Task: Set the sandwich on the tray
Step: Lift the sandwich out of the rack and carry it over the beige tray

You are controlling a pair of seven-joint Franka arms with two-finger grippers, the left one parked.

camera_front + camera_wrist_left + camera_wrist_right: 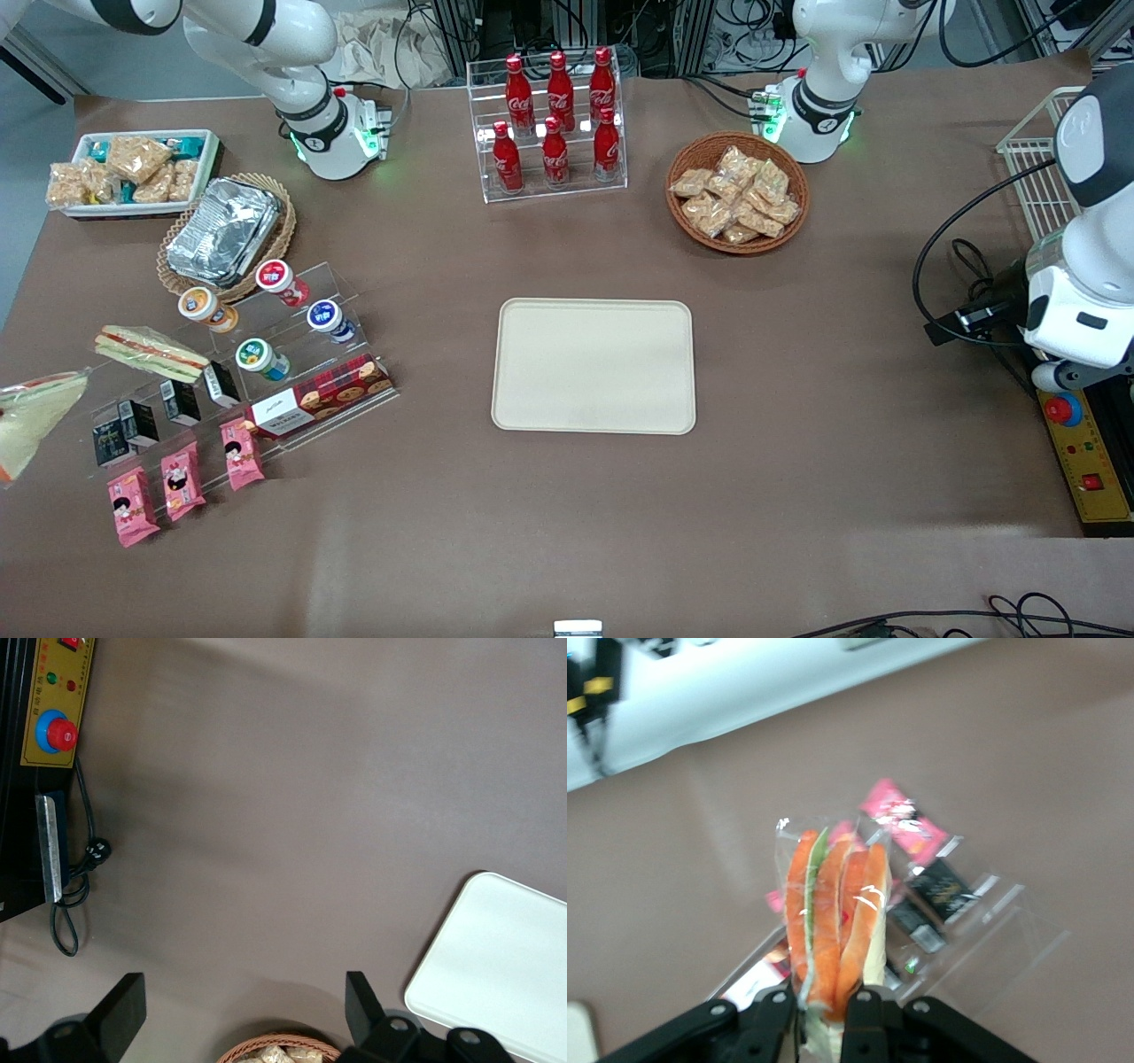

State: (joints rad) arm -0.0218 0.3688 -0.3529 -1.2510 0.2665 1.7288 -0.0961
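Gripper [824, 1005] closed on sandwich [833, 921], fingers pinching wrapped wedge at bread side, red-green edge pointing away from wrist. Sandwich [35, 421] held in air above table edge at working arm's end, over clear display stand [239, 372]. Tray [594, 365] at table centre, well apart, bare. Risk: slippery wrap can slide from narrow pinch during carry; low pass could knock pink packets [182, 478] or longer sandwich [151, 353].

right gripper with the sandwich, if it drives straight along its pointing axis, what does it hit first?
Likely the clear display stand with its black packets and pink packets. The gripper, shut on the sandwich, is above them at the working arm's end of the table. Depth is unclear.
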